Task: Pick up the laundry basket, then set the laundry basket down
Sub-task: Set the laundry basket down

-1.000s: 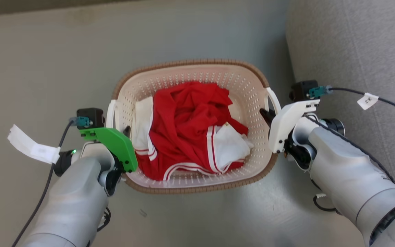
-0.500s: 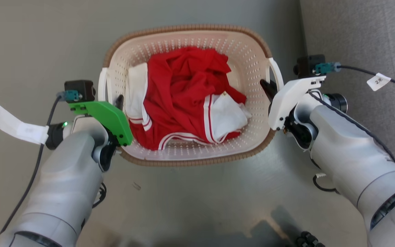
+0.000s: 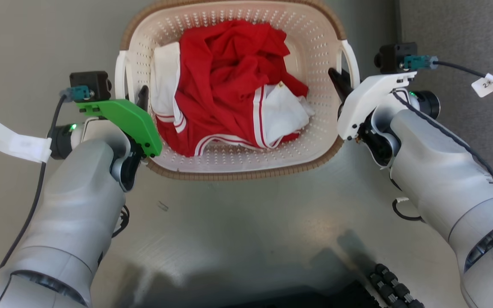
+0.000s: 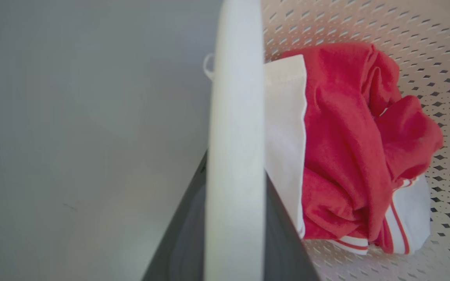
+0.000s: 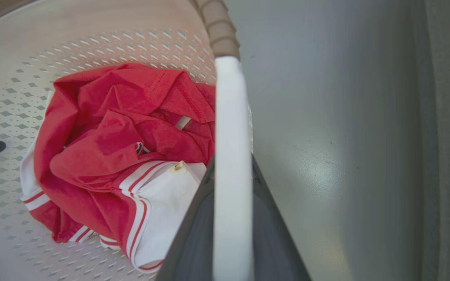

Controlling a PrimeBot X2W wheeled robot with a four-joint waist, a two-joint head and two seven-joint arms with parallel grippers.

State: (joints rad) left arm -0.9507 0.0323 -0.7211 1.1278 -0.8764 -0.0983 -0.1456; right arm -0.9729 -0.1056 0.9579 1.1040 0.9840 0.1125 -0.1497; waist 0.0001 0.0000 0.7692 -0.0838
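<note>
The laundry basket (image 3: 238, 159), cream perforated plastic with a brown woven rim, is at the top centre of the head view and holds red and white clothes (image 3: 229, 85). My left gripper (image 3: 134, 92) is shut on the basket's left white handle (image 3: 120, 77), one dark finger inside the basket wall. My right gripper (image 3: 344, 77) is shut on the right handle (image 3: 352, 60). In the left wrist view the white handle (image 4: 234, 117) runs between my gripper's (image 4: 234, 166) dark fingers. The right wrist view shows the same grip (image 5: 231, 162) on the other handle (image 5: 229, 117).
A grey upholstered seat (image 3: 464, 34) stands close to the right of the basket and my right arm. The grey floor (image 3: 238, 231) lies below. The robot's dark base (image 3: 383, 286) shows at the bottom edge. White tags hang from both wrist cables.
The whole head picture has shifted: basket, arms and floor sit higher in it and the robot's base has come in below. The basket looks larger. Both grippers stay on the handles.
</note>
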